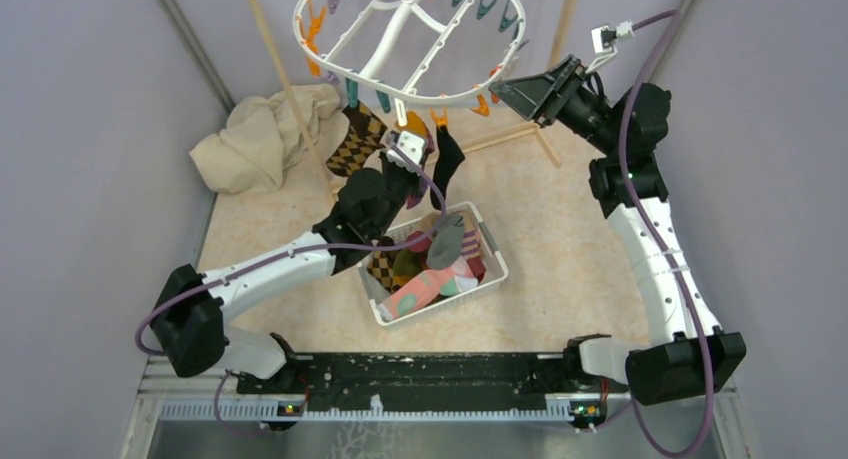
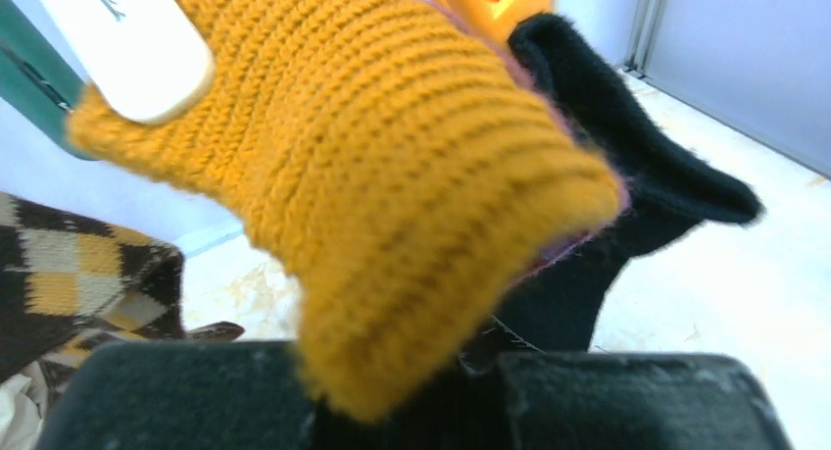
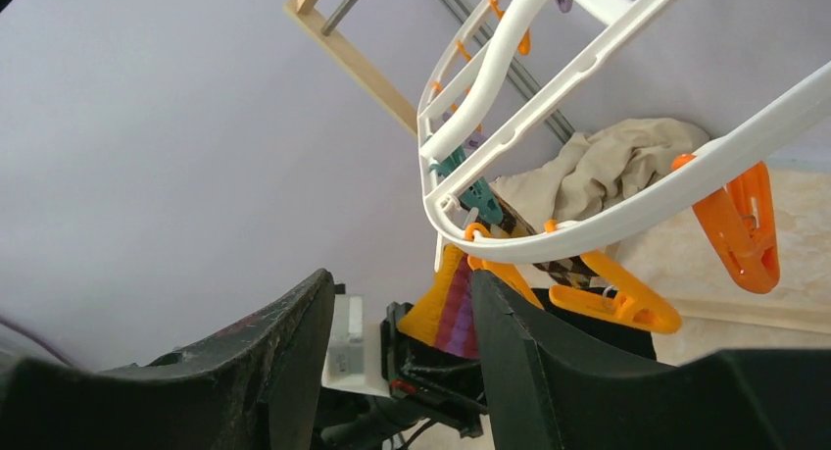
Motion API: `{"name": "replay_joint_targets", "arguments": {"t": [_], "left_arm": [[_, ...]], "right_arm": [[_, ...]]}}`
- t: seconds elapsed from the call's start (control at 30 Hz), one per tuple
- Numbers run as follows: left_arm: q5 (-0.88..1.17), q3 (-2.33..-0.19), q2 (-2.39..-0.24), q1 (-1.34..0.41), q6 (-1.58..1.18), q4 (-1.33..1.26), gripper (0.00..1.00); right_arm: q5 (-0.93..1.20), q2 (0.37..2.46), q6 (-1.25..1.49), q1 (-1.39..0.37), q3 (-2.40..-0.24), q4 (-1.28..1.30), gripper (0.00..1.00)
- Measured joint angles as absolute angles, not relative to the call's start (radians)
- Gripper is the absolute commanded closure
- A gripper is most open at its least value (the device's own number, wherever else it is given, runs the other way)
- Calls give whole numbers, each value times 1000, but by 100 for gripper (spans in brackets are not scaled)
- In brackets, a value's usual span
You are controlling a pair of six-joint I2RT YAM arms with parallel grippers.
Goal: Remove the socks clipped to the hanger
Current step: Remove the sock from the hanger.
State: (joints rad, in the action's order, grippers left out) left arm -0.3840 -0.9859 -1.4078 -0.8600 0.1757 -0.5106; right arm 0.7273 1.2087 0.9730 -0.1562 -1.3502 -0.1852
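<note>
The orange sock (image 2: 392,175) hangs straight down from the hanger's (image 3: 588,229) near rim, toward the table's far edge. Its tip sits between the left gripper's (image 2: 407,391) fingers, though I cannot tell if they pinch it. The right gripper (image 3: 402,283) is spread, empty and farther off.

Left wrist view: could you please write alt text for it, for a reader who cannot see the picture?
A mustard-orange knitted sock fills most of the frame, hanging down to the left gripper, whose dark jaws line the bottom edge. Behind it to the right hangs a black sock; a brown-yellow argyle sock shows at the left.
</note>
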Motion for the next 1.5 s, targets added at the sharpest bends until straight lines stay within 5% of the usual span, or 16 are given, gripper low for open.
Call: {"name": "replay_joint_targets", "arguments": {"t": [0.8,1.07,1.5], "left_arm": [[-479,-1002,-1331,-1023,239,-432,88],[-558,-999,-1303,-1039,290,-440,89],[-819,-956,-1423,-1050,488,-526,89]], "right_arm": [[461,1222,459,-403,-1498,308,45],[333,1227,357,-522,-1504,348,55],[55,1262,296,-592,-1624,445,45]]}}
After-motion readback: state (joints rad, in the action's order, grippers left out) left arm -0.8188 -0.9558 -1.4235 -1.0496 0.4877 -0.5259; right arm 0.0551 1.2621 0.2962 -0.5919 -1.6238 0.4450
